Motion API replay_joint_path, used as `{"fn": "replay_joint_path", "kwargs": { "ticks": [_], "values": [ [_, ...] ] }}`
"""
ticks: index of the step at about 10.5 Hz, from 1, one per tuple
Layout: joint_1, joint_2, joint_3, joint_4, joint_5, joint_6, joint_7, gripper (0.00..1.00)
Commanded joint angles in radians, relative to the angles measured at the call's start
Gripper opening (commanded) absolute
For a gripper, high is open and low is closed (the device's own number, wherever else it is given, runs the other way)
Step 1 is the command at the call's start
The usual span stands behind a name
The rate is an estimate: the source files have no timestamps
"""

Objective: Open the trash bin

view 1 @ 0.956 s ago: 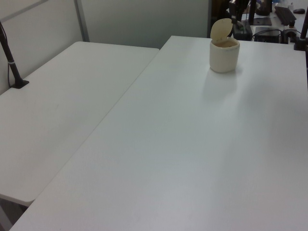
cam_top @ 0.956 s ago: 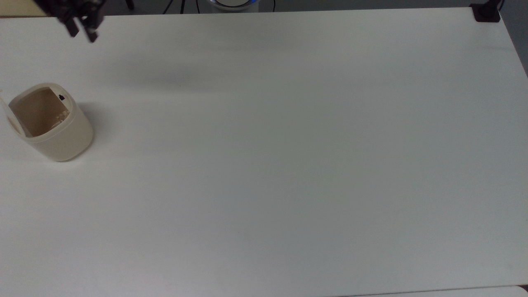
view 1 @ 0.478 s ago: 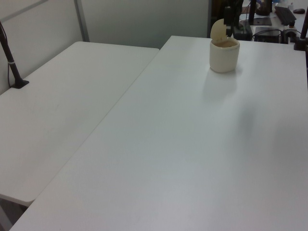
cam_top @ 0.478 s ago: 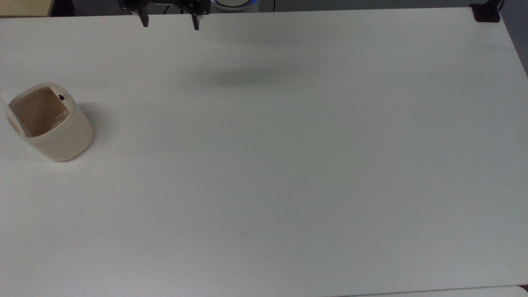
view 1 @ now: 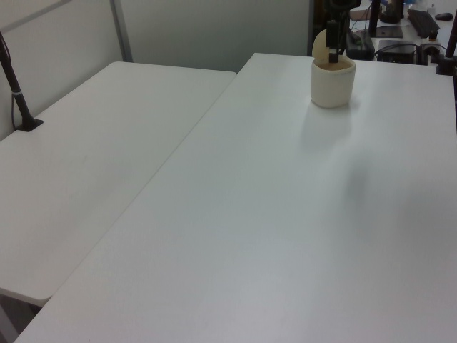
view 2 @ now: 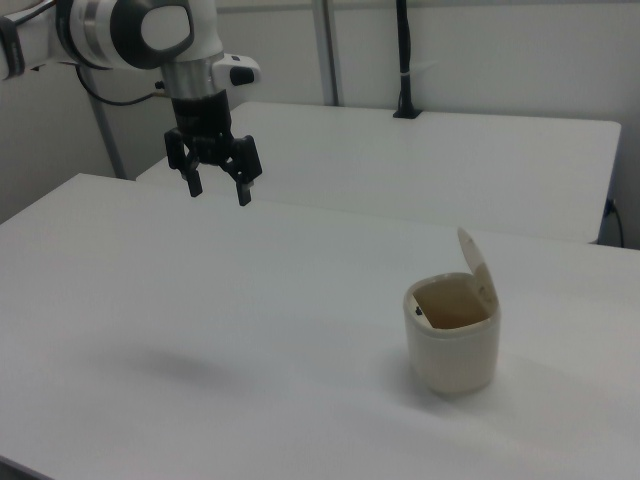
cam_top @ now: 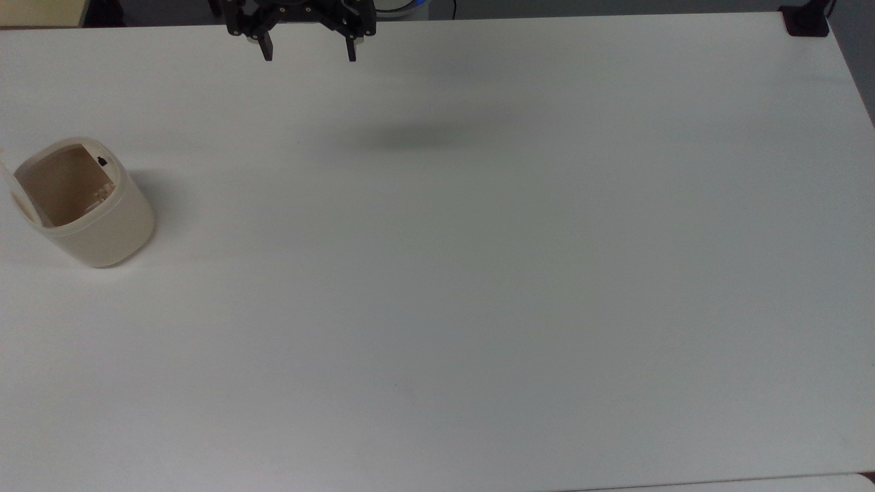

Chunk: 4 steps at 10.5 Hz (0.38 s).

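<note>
Since a second ago the gripper (cam_top: 307, 55) has swung away from the trash bin (cam_top: 83, 205), going from up near the bin's corner of the table (cam_top: 478, 273) to a spot further toward the top view's right along the far edge, and it sits a touch lower in the top view than half a second back. The bin itself hasn't budged.

So the bin is a small cream plastic thing with a rounded-square body, standing upright near the top view's left edge of the table. Its lid (view 2: 478, 266) is flipped up, standing nearly vertical on the hinge, and you can look straight down into the tan inside. A little black button (cam_top: 102, 162) sits at the rim, on the side opposite the lid.

The gripper (view 2: 215, 190) hangs in the air well apart from the bin, fingers pointing down and spread wide, nothing between them. In the left view it shows in front of the bin (view 1: 332, 82), dark against the raised lid.
</note>
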State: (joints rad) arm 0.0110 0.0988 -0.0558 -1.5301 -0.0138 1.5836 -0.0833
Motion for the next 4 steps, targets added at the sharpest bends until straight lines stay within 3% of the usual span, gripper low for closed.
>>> {"fn": "replay_joint_path", "kwargs": {
  "ticks": [1,4],
  "values": [
    [-0.002,-0.011,-0.027,-0.005,0.028,0.021,-0.016,1.0],
    [-0.003,-0.025,-0.03,-0.005,0.026,0.01,-0.013,1.0]
  ]
}}
